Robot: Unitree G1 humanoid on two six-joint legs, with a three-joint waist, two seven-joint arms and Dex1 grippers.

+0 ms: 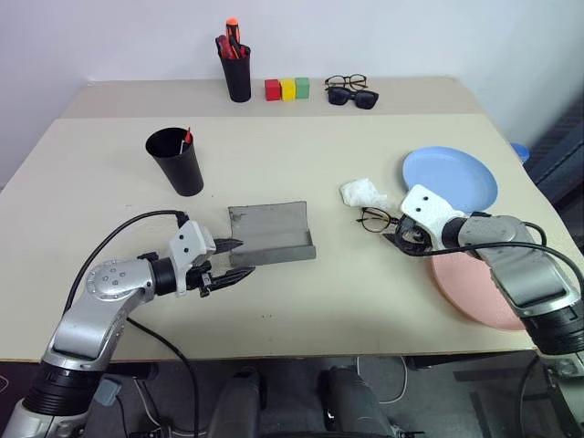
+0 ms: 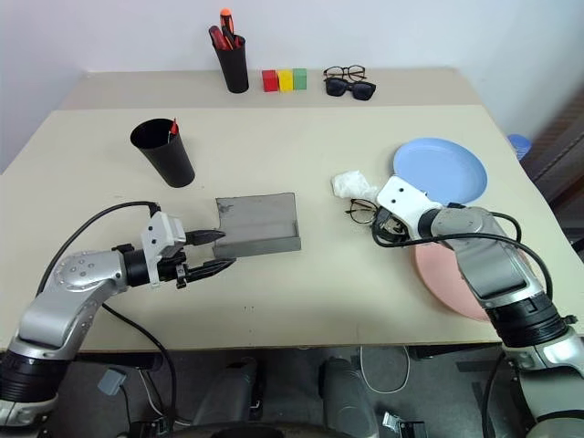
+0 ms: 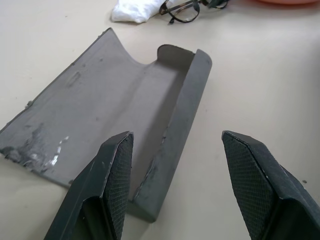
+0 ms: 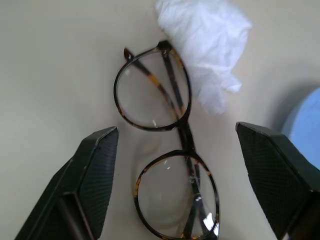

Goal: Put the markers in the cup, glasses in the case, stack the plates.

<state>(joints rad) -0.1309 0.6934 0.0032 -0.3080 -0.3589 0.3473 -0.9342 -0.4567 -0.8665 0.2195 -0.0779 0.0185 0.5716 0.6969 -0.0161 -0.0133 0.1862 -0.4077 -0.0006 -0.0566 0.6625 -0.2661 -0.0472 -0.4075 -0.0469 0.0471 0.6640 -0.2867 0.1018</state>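
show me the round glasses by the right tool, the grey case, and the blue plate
glasses (image 4: 167,165), right wrist view, bridge.
case (image 1: 265,228), left eye view, open lid.
blue plate (image 1: 465,178), left eye view, bare centre.

pink plate (image 1: 474,292): partly behind right arm | glasses (image 4: 165,165): lower lens cropped

Round-lensed glasses (image 4: 165,165) folded on the table beside the open grey case (image 1: 272,235), near stacked-apart plates (image 1: 452,178).

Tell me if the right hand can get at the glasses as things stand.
Probably yes: the right hand is open right over the glasses, which lie folded on the table. The white crumpled tissue touches one rim but shouldn't block it.
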